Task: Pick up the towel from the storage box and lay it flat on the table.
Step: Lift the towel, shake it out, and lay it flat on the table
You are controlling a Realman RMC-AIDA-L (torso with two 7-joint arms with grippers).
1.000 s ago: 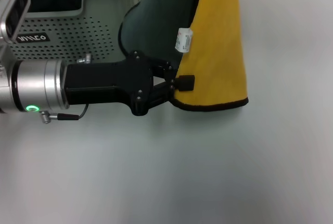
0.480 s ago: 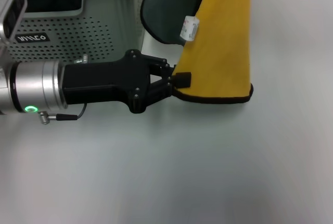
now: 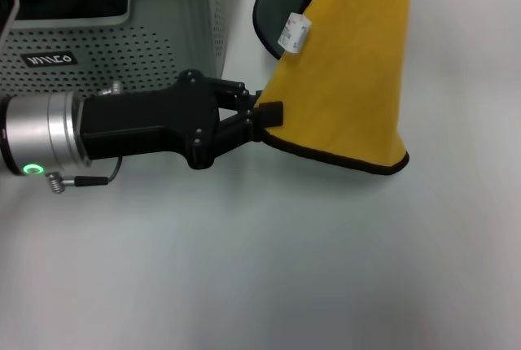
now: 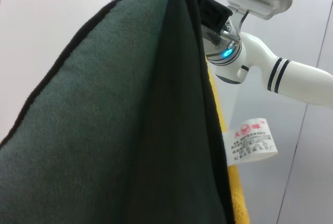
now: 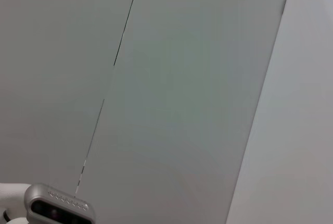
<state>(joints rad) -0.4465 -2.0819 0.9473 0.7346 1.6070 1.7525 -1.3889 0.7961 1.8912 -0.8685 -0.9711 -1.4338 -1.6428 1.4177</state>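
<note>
Towel (image 3: 350,73) hangs off right of storage box (image 3: 122,41), over table (image 3: 285,269), yellow face toward me, grey-green face behind, white tag (image 3: 295,32) near top. Going left to right: storage box far left; my left gripper (image 3: 264,114) just right of it, pinching towel's near-left black edge; towel's low corner near right, just above or brushing table, can't tell which. Upper edge held above view, presumably by right gripper, seen in left wrist view. Risk as I judge: thin edge pinch slips when I spread cloth, or towel lands folded.
</note>
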